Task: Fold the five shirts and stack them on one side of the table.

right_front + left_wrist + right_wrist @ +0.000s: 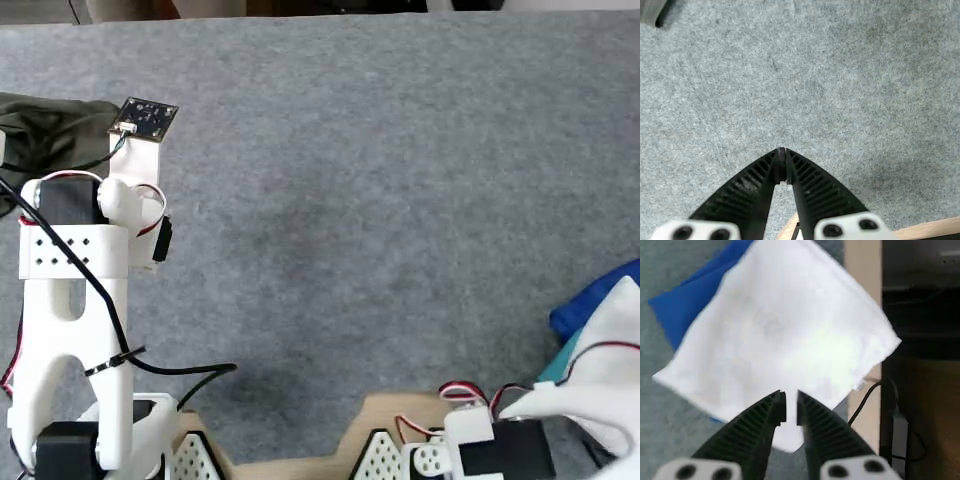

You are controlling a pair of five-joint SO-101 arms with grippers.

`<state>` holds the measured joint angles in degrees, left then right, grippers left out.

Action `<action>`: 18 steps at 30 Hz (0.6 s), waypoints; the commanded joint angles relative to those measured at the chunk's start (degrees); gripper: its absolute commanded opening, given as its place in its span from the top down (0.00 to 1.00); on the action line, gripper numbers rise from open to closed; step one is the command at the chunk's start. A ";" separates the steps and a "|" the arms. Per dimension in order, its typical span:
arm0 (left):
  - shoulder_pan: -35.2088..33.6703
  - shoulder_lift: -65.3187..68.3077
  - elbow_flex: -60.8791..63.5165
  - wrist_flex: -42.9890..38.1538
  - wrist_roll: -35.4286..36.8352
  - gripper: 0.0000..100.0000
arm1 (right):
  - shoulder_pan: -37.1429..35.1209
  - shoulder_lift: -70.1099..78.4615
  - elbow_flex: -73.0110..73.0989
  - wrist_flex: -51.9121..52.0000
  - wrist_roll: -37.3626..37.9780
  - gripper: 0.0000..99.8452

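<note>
A folded white shirt (775, 335) lies on top of a folded blue shirt (685, 300) at the table's right edge; in the high view the white shirt (622, 330) and the blue shirt (585, 305) sit at the far right. My right gripper (790, 407) hovers over the white shirt's near edge, its fingers a narrow gap apart with nothing between them. A dark green shirt (40, 125) lies crumpled at the far left. My left gripper (781, 165) is shut and empty above bare grey mat, near the green shirt (650, 12).
The grey mat (380, 200) covers the table. The left arm (75, 250) stands at the left, the right arm's base (500, 445) at the front right. A wooden table edge (862, 270) borders the stack, with a drop and a cable (865, 400) beyond.
</note>
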<state>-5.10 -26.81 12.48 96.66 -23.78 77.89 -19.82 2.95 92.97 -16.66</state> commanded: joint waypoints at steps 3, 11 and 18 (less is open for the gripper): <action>-6.68 -1.71 -3.43 -4.31 -0.09 0.98 | -15.25 -0.31 -12.18 8.79 0.09 0.98; -21.89 -0.13 -6.77 -8.79 2.46 0.98 | -51.21 1.10 -13.41 8.62 1.41 0.98; -36.75 18.42 -22.42 -13.54 10.55 0.93 | -80.13 13.23 -12.00 -1.76 7.47 0.98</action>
<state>-36.13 -15.56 0.62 85.41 -16.04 7.91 -10.33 -7.69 96.75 -9.98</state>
